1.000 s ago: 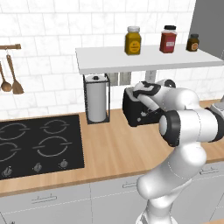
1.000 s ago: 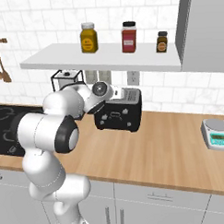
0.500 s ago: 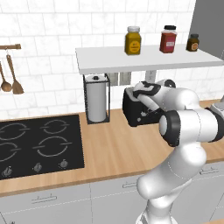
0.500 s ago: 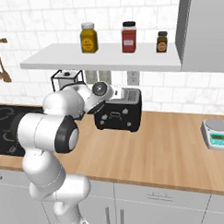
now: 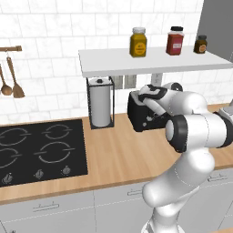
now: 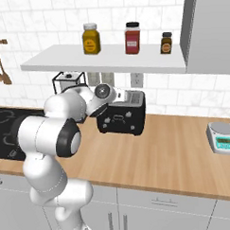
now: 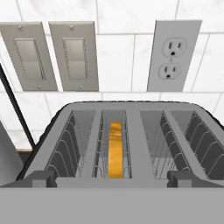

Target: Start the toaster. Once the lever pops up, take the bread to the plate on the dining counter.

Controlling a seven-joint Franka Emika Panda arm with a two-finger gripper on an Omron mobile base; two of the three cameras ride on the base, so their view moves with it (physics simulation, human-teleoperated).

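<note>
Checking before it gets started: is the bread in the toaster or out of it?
In. The hand view looks down on the toaster, and the bread stands on edge deep in one slot, its golden-orange crust facing up, below the rim.

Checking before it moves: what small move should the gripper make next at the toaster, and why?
Probably lower the open gripper toward the toaster's lever: the bread already sits in a slot, and the hand hovers just above the toaster top, touching nothing.

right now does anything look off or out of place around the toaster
Nothing stands out. The toaster sits upright and square on the counter, and the bread stands straight down in one of its slots. The three jars on the shelf are upright, with no spills or damage visible.
</note>
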